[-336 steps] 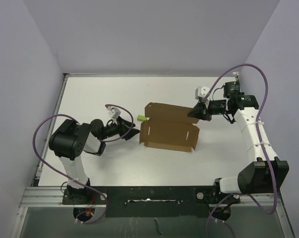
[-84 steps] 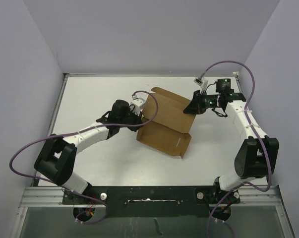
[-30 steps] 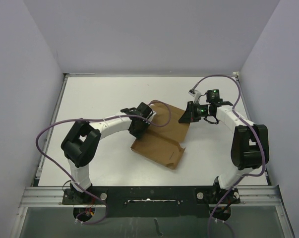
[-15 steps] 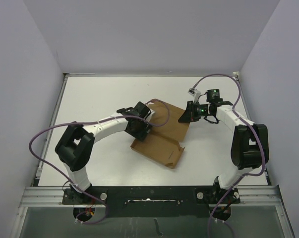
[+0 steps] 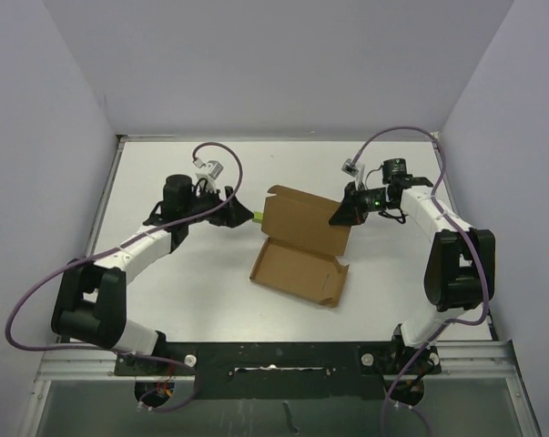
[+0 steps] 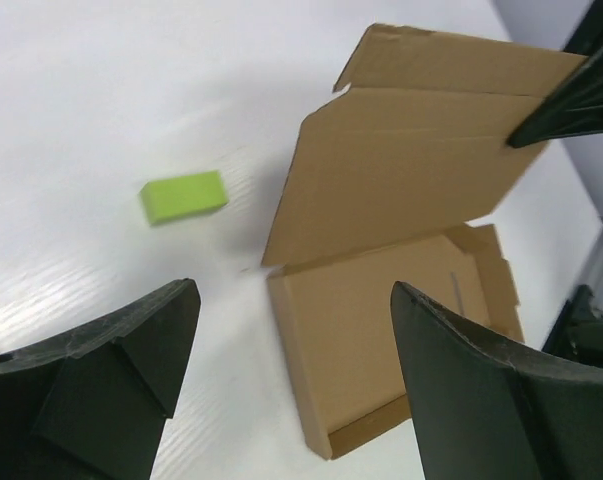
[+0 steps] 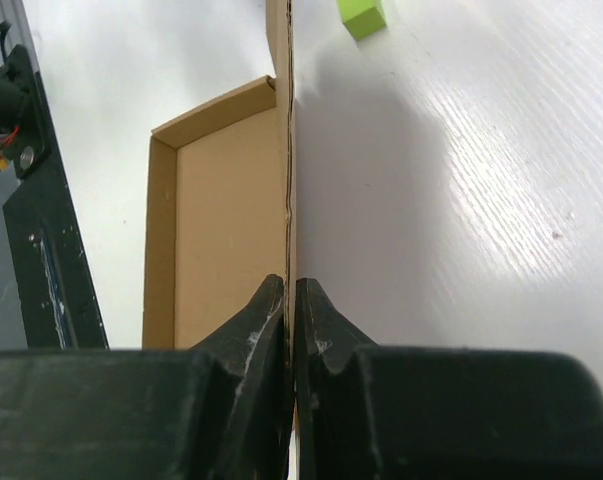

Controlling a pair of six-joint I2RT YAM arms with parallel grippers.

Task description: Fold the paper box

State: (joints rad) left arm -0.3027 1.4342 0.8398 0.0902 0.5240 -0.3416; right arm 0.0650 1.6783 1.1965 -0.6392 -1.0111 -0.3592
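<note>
The brown paper box [image 5: 301, 246] lies mid-table, its tray flat and its lid panel raised at the back. It shows in the left wrist view [image 6: 401, 250] and edge-on in the right wrist view [image 7: 231, 230]. My right gripper [image 5: 342, 212] is shut on the lid's right edge [image 7: 289, 290] and holds it up. My left gripper [image 5: 233, 211] is open and empty, left of the box and apart from it; its fingers [image 6: 131, 350] frame the box's near corner.
A small yellow-green block [image 5: 255, 217] lies on the white table just left of the lid, between my left gripper and the box; it also shows in the left wrist view [image 6: 183, 196] and the right wrist view [image 7: 361, 17]. Pale grey walls enclose the table.
My left arm has pulled back to the left, off the box, and now stands open beside it. The lid is still standing up in my right gripper.
</note>
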